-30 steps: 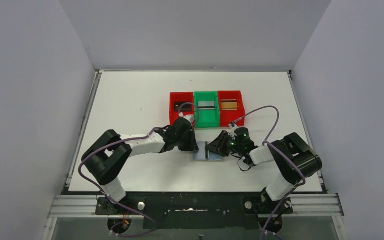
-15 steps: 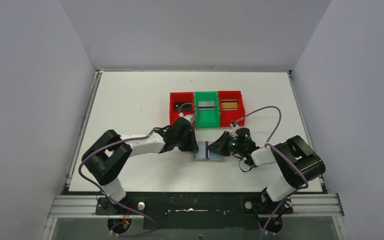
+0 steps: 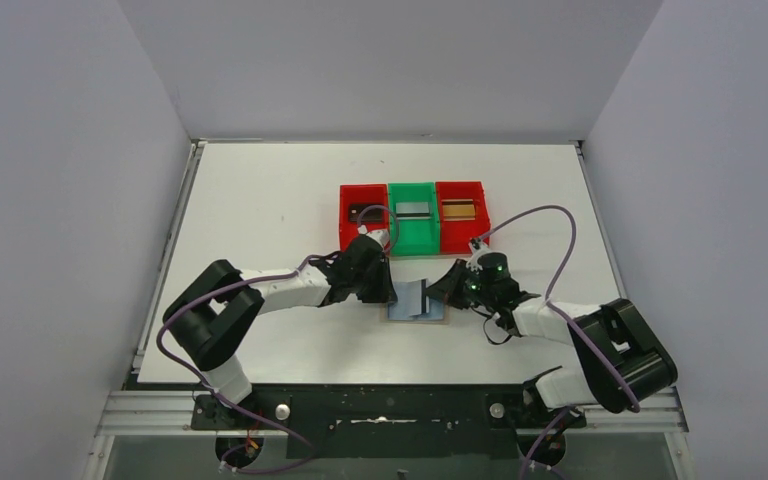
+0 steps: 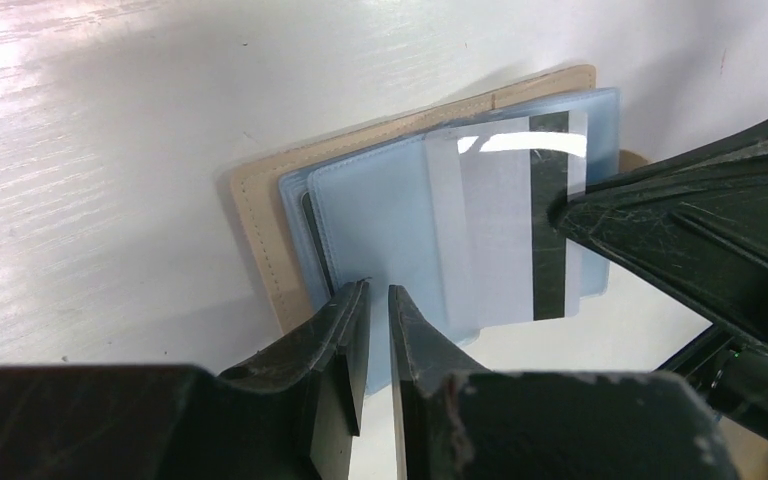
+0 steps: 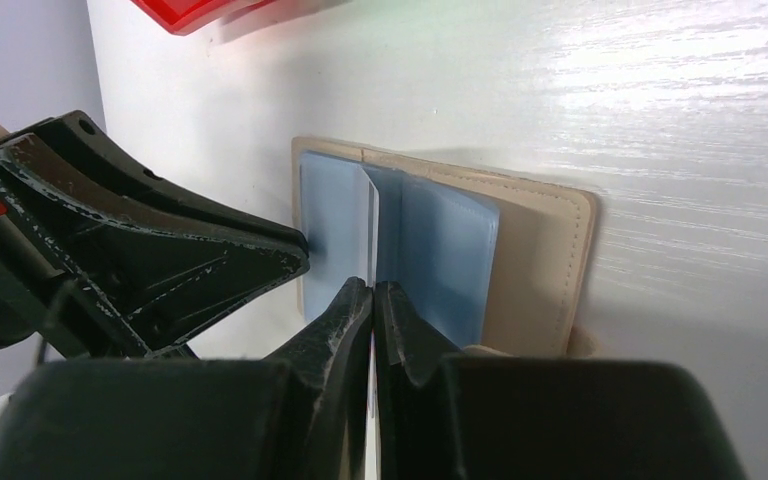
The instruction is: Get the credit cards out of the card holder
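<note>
The beige card holder (image 3: pixel 432 314) lies open on the table, its light blue sleeves up (image 4: pixel 380 215). My right gripper (image 5: pixel 372 283) is shut on a silver-grey credit card with a dark stripe (image 4: pixel 505 220). It holds the card partly out of a sleeve, edge-on in the right wrist view (image 5: pixel 371 215). My left gripper (image 4: pixel 378 288) is nearly closed, its tips on the holder's left blue sleeve. A dark card (image 3: pixel 365 212), a silver card (image 3: pixel 413 210) and a gold-brown card (image 3: pixel 458 210) lie in the bins.
Three bins stand in a row just behind the holder: red (image 3: pixel 346 222), green (image 3: pixel 413 238), red (image 3: pixel 480 222). The two grippers face each other closely over the holder. The table's near edge lies close in front of it.
My right arm has swung outward to the right and its wrist has shifted slightly. The silver-grey card now stands further out of the sleeve and tilted. The left arm has not moved.
</note>
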